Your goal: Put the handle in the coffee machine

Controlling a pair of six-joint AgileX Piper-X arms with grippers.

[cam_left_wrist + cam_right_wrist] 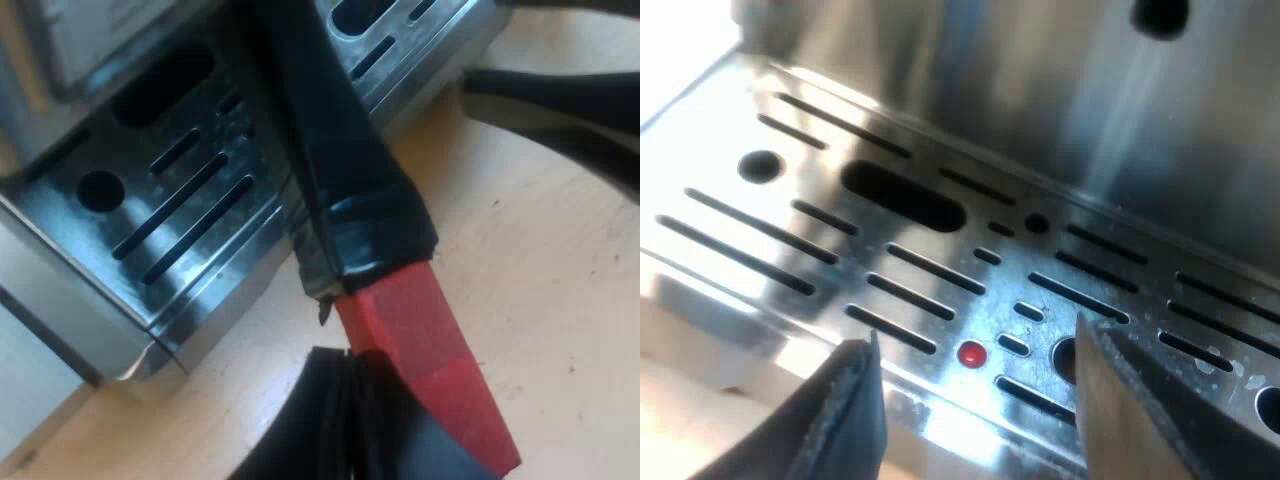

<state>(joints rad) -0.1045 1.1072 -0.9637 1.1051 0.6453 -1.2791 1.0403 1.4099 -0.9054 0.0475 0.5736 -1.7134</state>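
The holder's dark handle (330, 150) reaches out over the espresso machine's metal drip tray (170, 220), and its red end (430, 370) points away from the machine. The metal holder itself is hidden. My left gripper (400, 225) is nearly closed beside the red end: its two fingers sit close together. My right gripper (975, 350) is open just above the slotted drip tray (790, 240), with nothing between its fingers.
The drip tray has long slots and a small red float button (971, 353). The machine's steel front wall (1040, 90) rises behind the tray. A light wooden tabletop (540, 300) lies under the handle's red end.
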